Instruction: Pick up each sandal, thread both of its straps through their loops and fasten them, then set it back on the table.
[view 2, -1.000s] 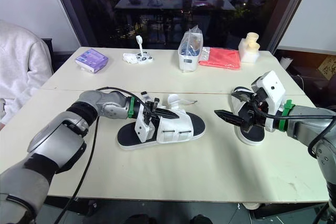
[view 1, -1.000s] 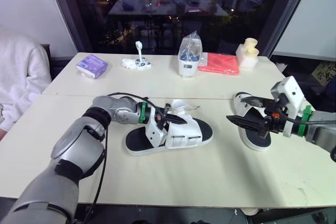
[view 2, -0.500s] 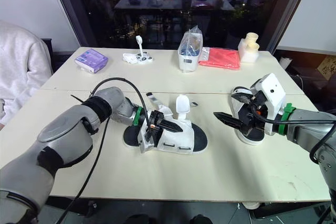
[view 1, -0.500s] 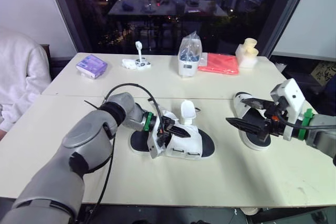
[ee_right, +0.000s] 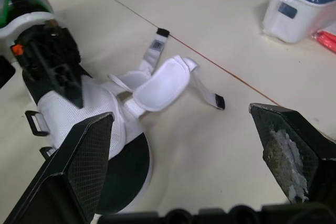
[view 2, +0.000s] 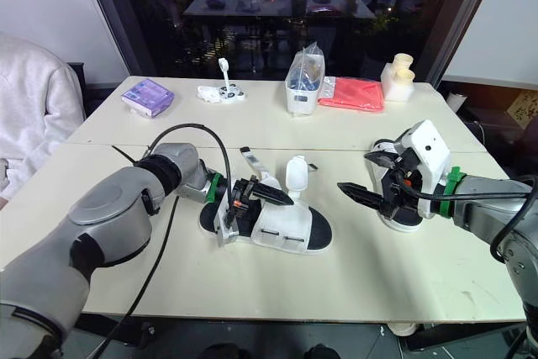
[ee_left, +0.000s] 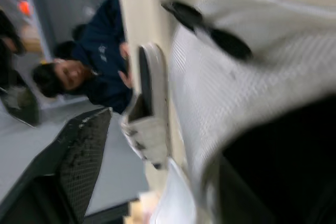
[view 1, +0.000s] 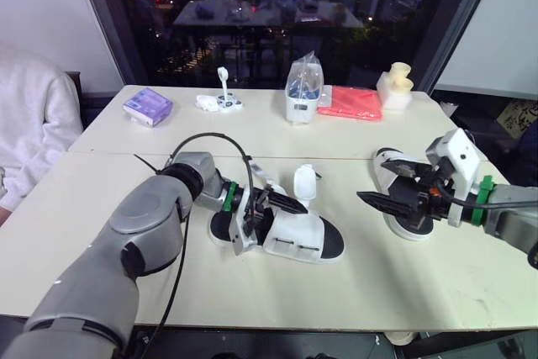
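Our left pincer (view 1: 277, 204) sits at the centre of the head view. As far as we can judge, it is letting go of the white mesh upper of the first sandal (view 1: 304, 240). That sandal's black sole lies on the surface (view 1: 252, 292) just below centre. In the left wrist view the mesh presses close against the camera beside one black finger (ee_left: 79, 156). The sandal's broad flap (view 1: 304, 182) stands up unfastened. A thin strap (ee_right: 156, 45) with a black tip lies loose just behind it.

Our right pincer (view 1: 391, 184) is at the right of the frame with its fingers spread wide and nothing between them, pointing toward the centre. It hangs over the second sandal (view 1: 405, 226), which rests on the surface at the right, well apart from the first.

Along the far edge of the surface, across the upper part of the frame, we see several things from left to right:
- a purple packet (view 1: 148, 107)
- a small white object (view 1: 218, 101)
- a clear bag (view 1: 301, 92)
- a red cloth (view 1: 353, 101)
- a cream-coloured stack (view 1: 395, 84)

A person's white sleeve (view 1: 29, 132) shows at the left edge.
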Robot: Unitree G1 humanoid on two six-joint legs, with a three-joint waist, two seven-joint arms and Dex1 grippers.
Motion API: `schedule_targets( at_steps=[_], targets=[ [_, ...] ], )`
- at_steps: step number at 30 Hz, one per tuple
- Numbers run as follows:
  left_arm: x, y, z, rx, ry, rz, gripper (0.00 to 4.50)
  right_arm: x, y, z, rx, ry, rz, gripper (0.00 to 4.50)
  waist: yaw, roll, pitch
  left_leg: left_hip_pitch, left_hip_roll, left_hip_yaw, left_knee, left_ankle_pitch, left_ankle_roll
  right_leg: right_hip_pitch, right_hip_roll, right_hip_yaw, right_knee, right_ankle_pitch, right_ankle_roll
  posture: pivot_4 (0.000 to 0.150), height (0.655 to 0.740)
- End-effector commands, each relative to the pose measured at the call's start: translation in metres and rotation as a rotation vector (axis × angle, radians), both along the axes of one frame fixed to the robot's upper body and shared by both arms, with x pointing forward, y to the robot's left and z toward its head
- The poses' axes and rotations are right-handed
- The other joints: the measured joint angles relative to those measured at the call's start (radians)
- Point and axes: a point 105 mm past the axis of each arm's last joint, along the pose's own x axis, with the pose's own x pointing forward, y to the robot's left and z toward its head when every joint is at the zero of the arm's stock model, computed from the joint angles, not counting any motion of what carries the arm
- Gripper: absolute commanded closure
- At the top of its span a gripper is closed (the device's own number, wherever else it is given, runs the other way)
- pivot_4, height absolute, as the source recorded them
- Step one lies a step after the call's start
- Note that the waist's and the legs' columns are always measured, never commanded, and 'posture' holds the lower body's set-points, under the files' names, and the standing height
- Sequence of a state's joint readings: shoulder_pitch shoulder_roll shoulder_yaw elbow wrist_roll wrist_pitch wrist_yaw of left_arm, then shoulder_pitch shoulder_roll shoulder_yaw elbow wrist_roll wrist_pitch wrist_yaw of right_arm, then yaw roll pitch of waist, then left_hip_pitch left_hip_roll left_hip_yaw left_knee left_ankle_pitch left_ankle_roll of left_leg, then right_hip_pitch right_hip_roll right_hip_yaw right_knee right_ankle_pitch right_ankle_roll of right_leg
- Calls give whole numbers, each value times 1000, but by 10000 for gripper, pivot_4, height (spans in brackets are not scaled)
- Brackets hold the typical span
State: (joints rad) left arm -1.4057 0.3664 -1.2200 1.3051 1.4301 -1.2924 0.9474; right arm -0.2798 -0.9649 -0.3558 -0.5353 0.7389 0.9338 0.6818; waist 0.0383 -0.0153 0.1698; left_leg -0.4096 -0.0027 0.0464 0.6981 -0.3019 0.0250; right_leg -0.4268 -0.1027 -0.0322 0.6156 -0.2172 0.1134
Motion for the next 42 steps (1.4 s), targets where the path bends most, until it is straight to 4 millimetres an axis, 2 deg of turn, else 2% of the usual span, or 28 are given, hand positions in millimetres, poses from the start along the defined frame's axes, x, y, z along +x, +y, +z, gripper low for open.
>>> schedule_targets(
  at_steps=[1, 5, 9, 12, 15, 17, 19, 22, 27, 29, 30, 35, 38, 42],
  targets=[
    [10, 18, 10, -6, 66, 141, 210, -2, 3, 9, -17, -44, 13, 0, -3, 0, 0, 0, 0, 0, 0, 0, 0, 0, 0, 0, 0, 0, 0, 1500, 7400],
    [11, 40, 19, -41, 171, 248, 210, -2, 4, 8, -14, -44, 23, 0, -3, 0, 0, 0, 1, 0, 0, 0, 0, 0, 0, 0, 1, 0, 0, 1500, 7400],
    [12, 54, 26, -104, 253, 318, 210, 0, 5, 7, -12, -43, 30, 0, 0, 0, 0, 0, 0, 1, 0, 0, 0, 0, 0, 0, 1, 0, 0, 1500, 7400],
    [22, 68, 32, -200, 346, 454, 210, 1, 4, 1, -20, -24, 39, 0, 2, 0, 0, 0, 0, 0, 1, 0, 0, 0, -1, 0, 1, 0, 0, 1500, 7400],
    [41, 78, 31, -270, 562, 626, 210, 2, 3, -8, -45, 2, 49, 0, -1, 0, 0, 0, -1, 2, 2, -1, 1, 0, -1, -1, 0, 0, 0, 1500, 7400],
    [53, 91, 39, -345, 874, 716, 210, 1, 3, -20, -96, 23, 82, 0, -1, 0, 0, 0, -1, 3, 2, -1, 1, 0, -1, -1, 1, 0, 0, 1500, 7400],
    [53, 96, 47, -401, 1127, 670, 210, -2, 6, -30, -127, 46, 125, 0, -7, 0, 0, -1, -2, 4, 3, -1, 1, 0, 0, -2, 1, 0, 0, 1500, 7400],
    [52, 101, 57, -444, 1412, 617, 0, -6, 10, -40, -149, 70, 188, 8123, -25, 0, 0, 0, -2, 3, 3, -1, 1, 0, 1, -2, 2, 0, 0, 1500, 7400],
    [56, 101, 66, -539, 1610, 563, 0, -2, 16, -56, -125, 103, 245, 33054, -34, 0, 0, 1, -1, 0, 3, -1, 1, 1, 1, -1, 3, 1, 2, 1500, 7400],
    [52, 97, 66, -582, 1674, 574, 0, -2, 18, -65, -118, 120, 277, 41657, -38, 0, 0, 2, 1, -1, 3, -1, 1, 2, 1, 1, 4, 1, 2, 1500, 7400],
    [49, 95, 65, -603, 1704, 589, 0, -1, 20, -69, -115, 122, 287, 44316, -39, 0, 0, 2, 1, -1, 3, -1, 1, 2, 1, 1, 4, 1, 2, 1500, 7400],
    [34, 89, 61, -674, 1858, 639, 0, 4, 30, -81, -108, 113, 317, 44316, -49, 0, 0, 2, 0, -2, 3, 0, 0, 1, 2, 1, 5, 1, 2, 1500, 7400],
    [31, 88, 44, -693, 1959, 744, 0, 5, 36, -104, -149, 135, 343, 44316, -47, 0, -1, 3, 0, -3, 3, 0, 0, 2, 2, 2, 6, 1, 2, 1500, 7400],
    [26, 81, 27, -683, 2102, 837, 0, 10, 47, -116, -137, 126, 368, 44316, -49, 0, -1, 4, 0, -3, 3, 0, -1, 3, 2, 2, 8, 1, 2, 1500, 7400]
  ],
)
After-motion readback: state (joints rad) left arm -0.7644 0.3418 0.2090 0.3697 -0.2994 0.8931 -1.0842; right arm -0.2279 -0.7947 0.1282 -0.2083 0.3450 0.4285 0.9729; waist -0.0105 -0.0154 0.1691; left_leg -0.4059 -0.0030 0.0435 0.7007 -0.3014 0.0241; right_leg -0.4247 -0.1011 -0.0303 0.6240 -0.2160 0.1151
